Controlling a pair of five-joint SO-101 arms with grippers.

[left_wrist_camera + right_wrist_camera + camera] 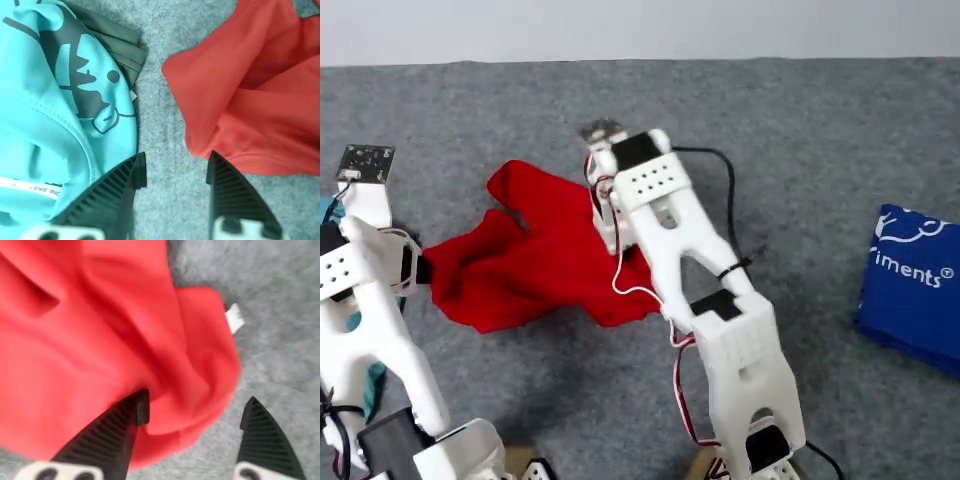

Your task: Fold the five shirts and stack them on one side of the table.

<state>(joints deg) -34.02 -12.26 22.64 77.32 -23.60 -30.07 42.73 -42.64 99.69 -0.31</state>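
Observation:
A crumpled red shirt (535, 260) lies on the grey table left of centre. My right gripper (608, 222) hangs over its right part. In the right wrist view it (195, 415) is open, with a bulge of red shirt (100, 340) between the jaws and a white tag (234, 319) at the cloth's edge. My left gripper (418, 266) sits at the shirt's left corner. In the left wrist view it (174, 172) is open over bare table, with the red shirt (250, 90) to one side and a teal shirt (55, 110) to the other.
A dark shirt (117, 42) lies under the teal shirt (365, 385) at the table's left edge. A folded blue shirt (915, 285) with white print rests at the right edge. Grey table (800, 130) stretches open at the back and right of centre.

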